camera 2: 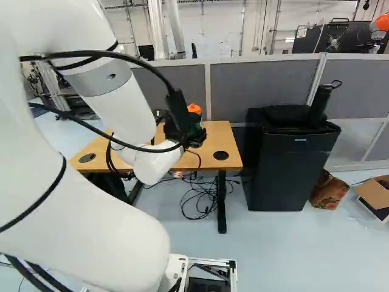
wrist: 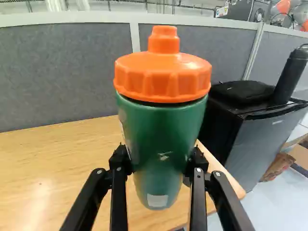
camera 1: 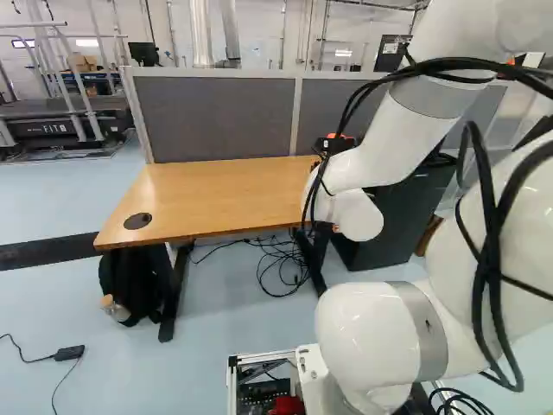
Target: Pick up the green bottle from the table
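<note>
Pale blue floor (camera 1: pixel 207 372) runs beneath everything, from the arm's base to the far side of the room. Closest, the white arm (camera 2: pixel 79 225) rises from its joint, black cables looped along it, and reaches out to the tabletop (camera 1: pixel 220 186). At its end the tool (camera 2: pixel 186 137) has its fingers parted by just the width of the green bottle (wrist: pixel 161 130) — the wrist view shows the tool (wrist: pixel 159 166) with one finger against each side of it. The bottle is upright, orange cap (wrist: pixel 163 74) up, with the wood showing behind its lower part; whether its base touches the wood I cannot tell. Under the tabletop sit a black bag (camera 1: pixel 134 281) and a tangle of cables (camera 2: pixel 197 198). Just right of the tabletop in the right base view stands a black cabinet (camera 2: pixel 289 167) with a dark flask (camera 2: pixel 318 106) on top; beside it are a crumpled paper bag (camera 2: pixel 329 191) and an open cardboard box (camera 2: pixel 375 193). Grey partition panels (camera 2: pixel 258 88) stand behind — beyond them, a white wall (camera 2: pixel 222 27).
</note>
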### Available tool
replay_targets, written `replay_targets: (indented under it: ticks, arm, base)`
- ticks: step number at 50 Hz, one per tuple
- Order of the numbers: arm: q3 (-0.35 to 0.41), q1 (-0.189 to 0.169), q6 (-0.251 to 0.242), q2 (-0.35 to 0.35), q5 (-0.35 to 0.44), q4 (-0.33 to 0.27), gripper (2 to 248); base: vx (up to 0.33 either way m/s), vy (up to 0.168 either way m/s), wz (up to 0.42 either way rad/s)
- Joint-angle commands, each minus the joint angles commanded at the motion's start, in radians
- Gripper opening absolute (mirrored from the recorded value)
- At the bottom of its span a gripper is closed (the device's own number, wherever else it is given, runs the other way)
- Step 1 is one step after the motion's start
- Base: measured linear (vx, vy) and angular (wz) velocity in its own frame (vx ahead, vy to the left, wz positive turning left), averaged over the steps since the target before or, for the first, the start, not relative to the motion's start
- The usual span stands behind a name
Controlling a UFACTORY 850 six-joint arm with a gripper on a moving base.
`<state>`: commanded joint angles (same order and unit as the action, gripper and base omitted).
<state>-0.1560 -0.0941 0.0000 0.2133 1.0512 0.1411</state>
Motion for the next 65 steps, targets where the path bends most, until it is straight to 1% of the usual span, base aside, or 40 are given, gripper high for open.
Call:
replay_targets:
  ticks: [10,16,43,65]
  arm:
    - [0.053,-0.001,0.000,0.061,0.000,0.000,116]
    - [0.066,0.001,0.000,0.077,0.000,0.000,116]
    - [0.070,0.005,0.000,0.081,-0.006,-0.005,116]
    - [0.070,0.032,0.000,0.077,-0.059,-0.047,116]
  base:
    - [0.000,0.000,0.000]
    - [0.000,0.000,0.000]
    - [0.000,0.000,0.000]
    - [0.000,0.000,0.000]
